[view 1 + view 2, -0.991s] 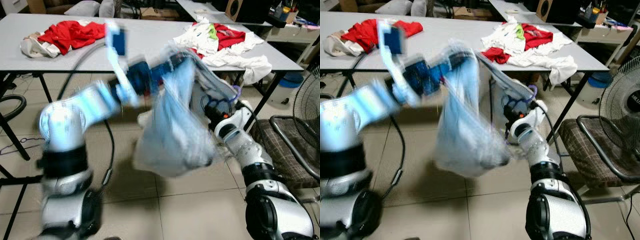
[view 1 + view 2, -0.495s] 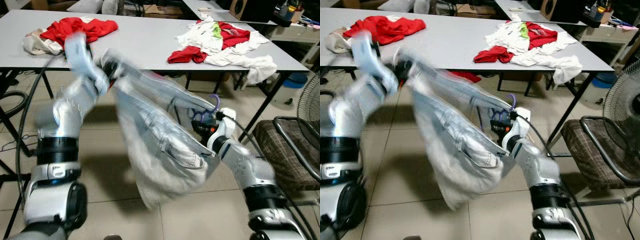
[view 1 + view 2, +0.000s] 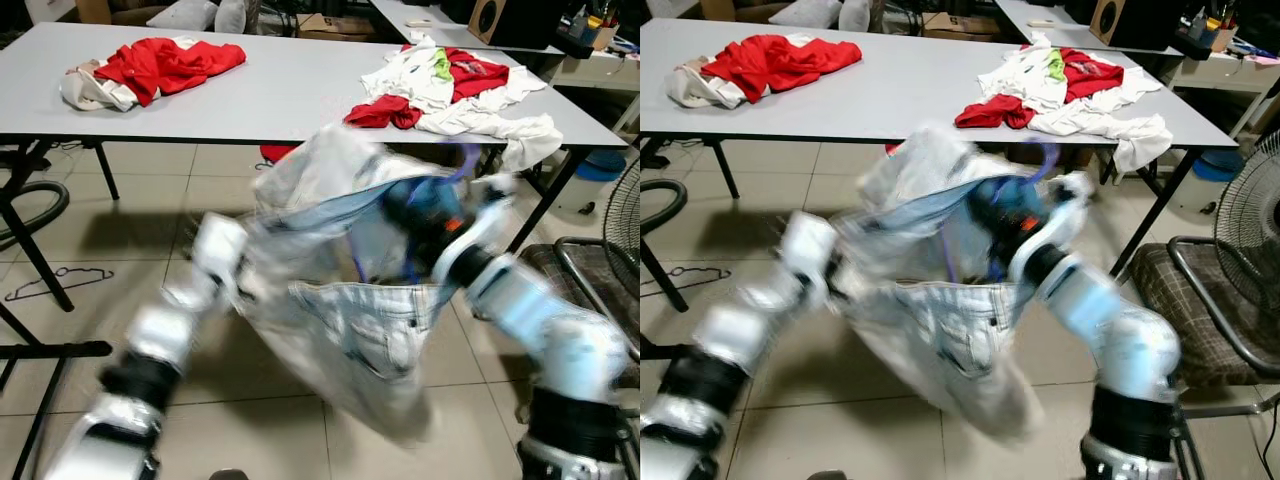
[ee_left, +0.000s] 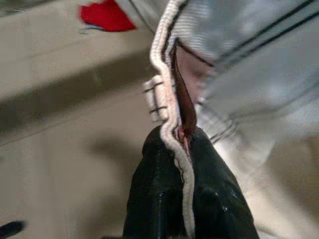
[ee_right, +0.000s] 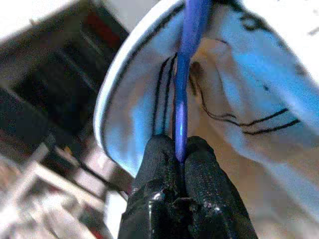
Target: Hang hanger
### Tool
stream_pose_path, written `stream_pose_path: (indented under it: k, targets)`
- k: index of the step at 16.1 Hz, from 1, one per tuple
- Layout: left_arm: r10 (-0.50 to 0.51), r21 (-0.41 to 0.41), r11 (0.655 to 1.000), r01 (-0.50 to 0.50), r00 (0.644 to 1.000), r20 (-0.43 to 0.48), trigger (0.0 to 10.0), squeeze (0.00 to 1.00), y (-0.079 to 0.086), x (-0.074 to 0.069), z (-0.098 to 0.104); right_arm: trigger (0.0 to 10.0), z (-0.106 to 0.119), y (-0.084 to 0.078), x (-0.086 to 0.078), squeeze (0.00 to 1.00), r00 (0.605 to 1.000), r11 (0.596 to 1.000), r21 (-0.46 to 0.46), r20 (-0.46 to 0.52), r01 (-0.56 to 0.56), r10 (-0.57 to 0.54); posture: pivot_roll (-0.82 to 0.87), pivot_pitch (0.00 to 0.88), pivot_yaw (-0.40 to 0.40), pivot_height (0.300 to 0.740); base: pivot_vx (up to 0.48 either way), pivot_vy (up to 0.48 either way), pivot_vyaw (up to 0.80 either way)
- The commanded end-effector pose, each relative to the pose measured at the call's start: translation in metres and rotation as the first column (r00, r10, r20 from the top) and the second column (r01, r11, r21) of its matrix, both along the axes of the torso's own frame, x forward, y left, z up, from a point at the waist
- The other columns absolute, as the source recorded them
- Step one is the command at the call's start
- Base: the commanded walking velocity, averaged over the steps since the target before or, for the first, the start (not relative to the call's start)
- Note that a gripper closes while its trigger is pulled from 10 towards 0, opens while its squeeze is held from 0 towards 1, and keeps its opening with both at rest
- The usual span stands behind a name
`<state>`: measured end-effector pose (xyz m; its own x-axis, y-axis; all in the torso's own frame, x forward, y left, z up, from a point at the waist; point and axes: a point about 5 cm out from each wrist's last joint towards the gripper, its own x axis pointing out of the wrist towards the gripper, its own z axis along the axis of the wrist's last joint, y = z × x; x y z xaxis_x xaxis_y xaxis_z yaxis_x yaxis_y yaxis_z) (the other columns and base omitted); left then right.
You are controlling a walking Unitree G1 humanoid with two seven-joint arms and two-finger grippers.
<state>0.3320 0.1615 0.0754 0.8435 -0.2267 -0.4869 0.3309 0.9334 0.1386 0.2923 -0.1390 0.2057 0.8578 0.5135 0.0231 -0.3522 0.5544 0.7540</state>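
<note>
A pair of light blue jeans [image 3: 350,320] hangs between my two arms above the tiled floor, blurred by motion. A purple hanger [image 5: 187,74] runs through its waist; its hook [image 3: 462,158] pokes up by my right wrist. My right gripper [image 5: 179,152] is shut on the hanger's thin bar. My left gripper [image 4: 183,137] is shut on the jeans' white-edged waistband [image 4: 167,94], at the left side of the garment [image 3: 240,280].
A long grey table [image 3: 250,90] stands ahead with a red garment pile [image 3: 160,65] on its left and a red and white clothes pile [image 3: 450,90] on its right. A chair [image 3: 590,290] and a fan [image 3: 625,210] stand at right. Another hanger [image 3: 60,282] lies on the floor at left.
My left arm has swung down from near the table to low at the left. My right arm has risen with the hanger, and the jeans now spread between them.
</note>
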Motion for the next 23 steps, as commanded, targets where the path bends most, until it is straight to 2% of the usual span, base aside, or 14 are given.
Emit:
stream_pose_path:
  k: [1,3,4,5,6,7,9,14,16,19,20,21,22,23]
  targets:
    - [-0.034,0.001,0.999,0.034,0.999,0.01,0.0,0.0,-0.006,0.0,-0.002,10.0,0.024,-0.007,-0.004,0.0,0.996,0.997,0.071,0.09,0.011,-0.017,0.04,0.0,-0.058,0.74,0.0,0.0,0.0]
    - [-0.093,-0.132,0.987,0.094,0.996,0.011,0.0,0.0,-0.021,-0.006,-0.006,10.0,0.016,-0.013,-0.006,0.0,0.999,1.0,0.012,0.045,0.023,-0.023,0.03,0.0,-0.061,0.74,0.0,0.0,0.0]
    - [-0.103,-0.147,0.983,0.106,0.994,0.023,7.4,0.0,-0.023,-0.006,-0.003,10.0,0.013,-0.013,-0.006,0.0,0.999,1.0,-0.006,0.032,0.022,-0.022,0.03,0.0,-0.063,0.74,0.0,0.0,0.0]
    - [-0.092,-0.191,0.976,0.101,0.994,0.06,10.0,0.0,-0.022,-0.005,0.004,10.0,0.005,-0.011,-0.009,0.0,1.0,0.997,-0.081,-0.01,0.005,-0.006,0.03,0.0,-0.065,0.74,0.0,0.0,0.0]
    - [-0.118,-0.241,0.962,0.131,0.991,0.067,10.0,0.0,-0.022,-0.006,0.006,10.0,0.004,-0.012,-0.01,0.0,1.0,0.993,-0.117,-0.027,0.002,-0.005,0.03,0.0,-0.065,0.74,0.0,0.0,0.0]
    - [-0.132,-0.256,0.955,0.152,0.987,0.092,10.0,1.0,-0.019,-0.007,0.009,10.0,0.001,-0.012,-0.009,0.0,0.999,0.99,-0.14,-0.044,0.002,-0.009,0.04,0.0,-0.074,0.74,0.0,0.0,0.0]
    - [-0.166,-0.259,0.948,0.187,0.981,0.101,10.0,1.0,-0.015,-0.012,0.011,10.0,-0.005,-0.015,-0.007,0.0,0.997,0.981,-0.192,-0.069,0.015,-0.029,0.04,0.0,-0.074,0.74,0.0,0.0,0.0]
    - [-0.337,-0.288,0.9,0.327,0.941,0.015,10.0,1.0,-0.003,-0.045,0.008,10.0,-0.025,-0.034,0.008,0.0,0.98,0.951,-0.29,-0.125,0.111,-0.153,0.05,0.0,-0.077,0.74,0.0,0.0,0.0]
    - [-0.37,-0.301,0.881,0.364,0.928,0.038,10.0,0.0,0.001,-0.055,0.013,10.0,-0.031,-0.038,0.012,0.0,0.977,0.93,-0.345,-0.118,0.128,-0.178,0.05,0.0,-0.076,0.74,0.0,0.0,0.0]
    - [-0.383,-0.381,0.837,0.393,0.918,0.106,10.0,0.0,-0.004,-0.062,0.033,10.0,-0.045,-0.043,0.013,0.0,0.97,0.906,-0.402,-0.138,0.128,-0.199,0.05,0.0,-0.077,0.74,0.0,0.0,0.0]
    - [-0.342,-0.334,0.877,0.346,0.937,0.074,10.0,0.0,-0.001,-0.057,0.029,10.0,-0.045,-0.04,0.013,0.0,0.973,0.914,-0.388,-0.135,0.121,-0.186,0.05,0.0,-0.076,0.74,0.0,0.0,0.0]
    - [-0.33,-0.33,0.884,0.332,0.942,0.066,10.0,0.64,0.001,-0.056,0.029,10.0,-0.045,-0.037,0.012,0.0,0.975,0.91,-0.398,-0.127,0.116,-0.18,0.04,0.0,-0.068,0.74,0.0,0.0,0.0]
    - [-0.389,-0.417,0.827,0.377,0.919,0.059,10.0,1.0,-0.003,-0.062,0.034,10.0,-0.046,-0.038,0.011,0.0,0.975,0.898,-0.424,-0.122,0.119,-0.187,0.04,0.0,-0.068,0.74,0.0,0.0,0.0]
    - [-0.45,-0.443,0.79,0.424,0.891,0.05,10.0,1.0,-0.008,-0.068,0.037,10.0,-0.048,-0.04,0.011,0.0,0.974,0.894,-0.431,-0.121,0.124,-0.193,0.04,0.0,-0.069,0.74,0.0,0.0,0.0]
